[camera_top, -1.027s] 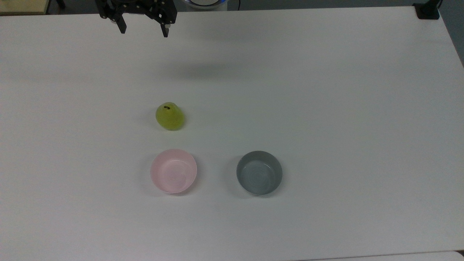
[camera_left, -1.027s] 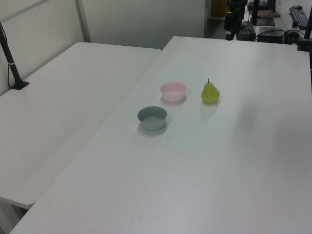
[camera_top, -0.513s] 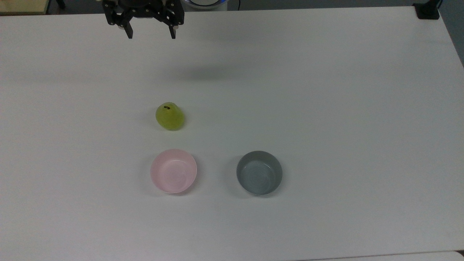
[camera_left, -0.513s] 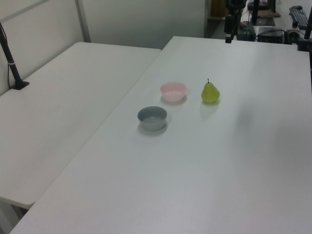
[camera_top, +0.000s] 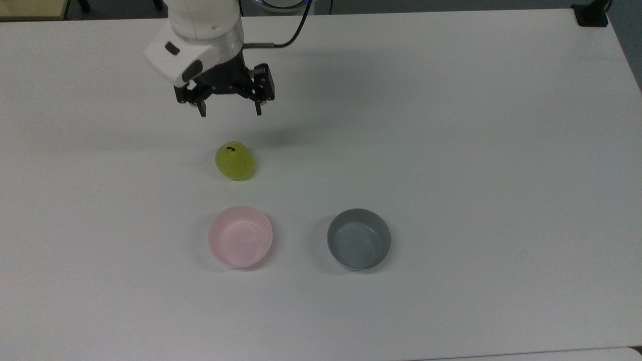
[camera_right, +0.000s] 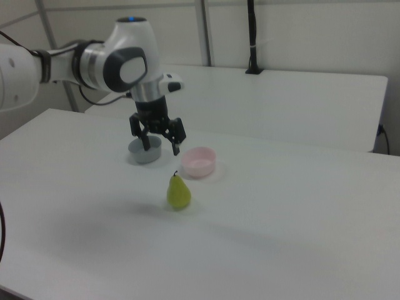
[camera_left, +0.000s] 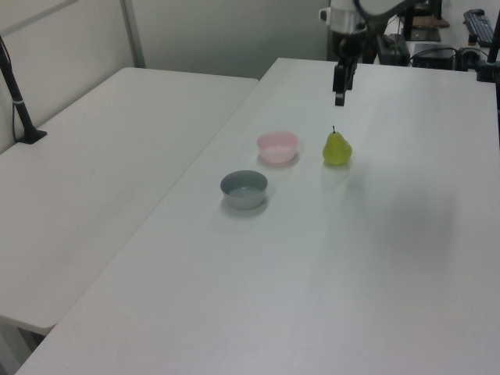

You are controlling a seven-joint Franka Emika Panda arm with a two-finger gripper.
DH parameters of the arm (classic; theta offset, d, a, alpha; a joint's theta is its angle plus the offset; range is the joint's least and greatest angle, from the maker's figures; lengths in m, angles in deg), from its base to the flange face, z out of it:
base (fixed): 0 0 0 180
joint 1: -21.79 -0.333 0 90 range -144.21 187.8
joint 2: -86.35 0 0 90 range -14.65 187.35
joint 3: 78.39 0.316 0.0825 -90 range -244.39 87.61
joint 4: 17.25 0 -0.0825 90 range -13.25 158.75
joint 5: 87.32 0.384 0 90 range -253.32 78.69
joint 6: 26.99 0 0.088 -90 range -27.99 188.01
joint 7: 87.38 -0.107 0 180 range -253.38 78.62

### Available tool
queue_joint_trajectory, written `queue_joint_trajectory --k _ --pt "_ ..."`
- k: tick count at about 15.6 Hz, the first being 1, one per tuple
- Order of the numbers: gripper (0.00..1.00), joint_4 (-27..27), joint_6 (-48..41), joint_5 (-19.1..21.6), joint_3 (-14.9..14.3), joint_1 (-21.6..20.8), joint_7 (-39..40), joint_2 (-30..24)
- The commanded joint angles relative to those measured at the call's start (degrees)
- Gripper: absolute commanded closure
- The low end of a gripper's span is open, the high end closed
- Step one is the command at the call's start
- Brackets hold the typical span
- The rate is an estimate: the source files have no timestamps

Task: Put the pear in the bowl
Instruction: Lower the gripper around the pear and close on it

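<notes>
No writing or brand can be read on anything here. The surface (camera_top: 451, 125) is a plain white tabletop; in the left view a second white table (camera_left: 101, 180) butts against it at 9 o'clock, and pale wall panels stand behind. In the right view a black pole (camera_right: 251, 37) rises from the far table.

The pear (camera_top: 234, 160) stands upright on the surface, stem up, apart from everything. In the top view the bowl (camera_top: 241, 236), pale pink, sits at 6 o'clock from the pear, near but not touching. A grey-blue bowl (camera_top: 358, 239) sits at 3 o'clock from the pink one, with a gap between them.

The claw (camera_top: 230, 109) hangs in the air on the white arm (camera_top: 200, 30), fingers pointing down, spread wide and holding nothing. In the top view it lies at 12 o'clock from the pear, just short of it. In the right view the claw (camera_right: 161, 147) is above and at 11 o'clock from the pear (camera_right: 179, 192), clear of it; in the left view the claw (camera_left: 339, 94) hangs above the pear (camera_left: 337, 148).
</notes>
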Motion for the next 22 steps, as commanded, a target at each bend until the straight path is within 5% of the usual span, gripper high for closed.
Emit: queue_joint_trajectory --k 1,10,22 --pt "0.0 4.27 4.68 -2.14 -0.58 -1.42 5.66 1.19" --pt "0.0 7.0 13.47 -4.69 -0.67 -1.94 7.07 7.43" --pt "0.0 11.49 19.97 -6.71 -0.75 -1.24 9.72 9.19"
